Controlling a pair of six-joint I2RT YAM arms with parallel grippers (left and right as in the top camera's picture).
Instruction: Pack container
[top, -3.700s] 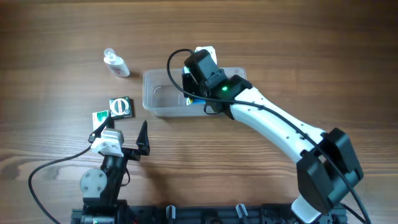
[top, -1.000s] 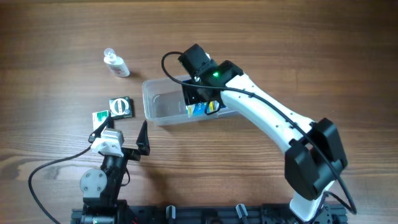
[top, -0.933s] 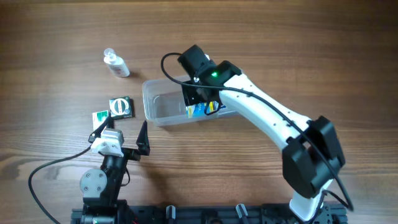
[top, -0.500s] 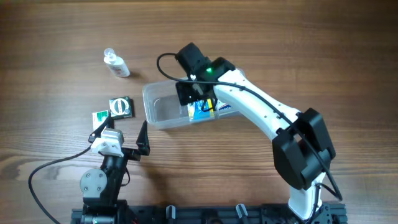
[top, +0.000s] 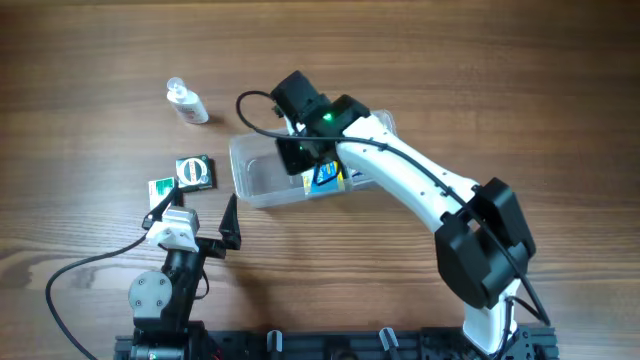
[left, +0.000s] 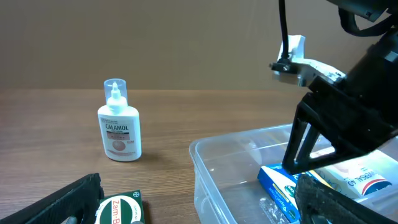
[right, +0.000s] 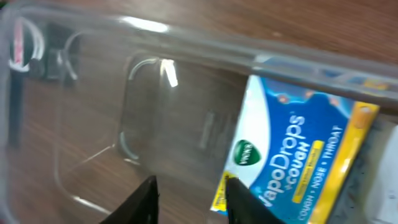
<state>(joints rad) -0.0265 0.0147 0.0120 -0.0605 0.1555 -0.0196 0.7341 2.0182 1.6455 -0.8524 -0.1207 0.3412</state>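
on the brown wooden table, the right gripper is hanging a little open, holding nothing. the clear plastic rectangular tub is sitting right under it. i think rising straight up, missing the rim, is best.

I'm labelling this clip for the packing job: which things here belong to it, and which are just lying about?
Part of the job:
container
VapoDrops box inside it
right end effector over it

Lying on the table outside it, possibly awaiting packing:
Calamol bottle
green box
small green-and-white box
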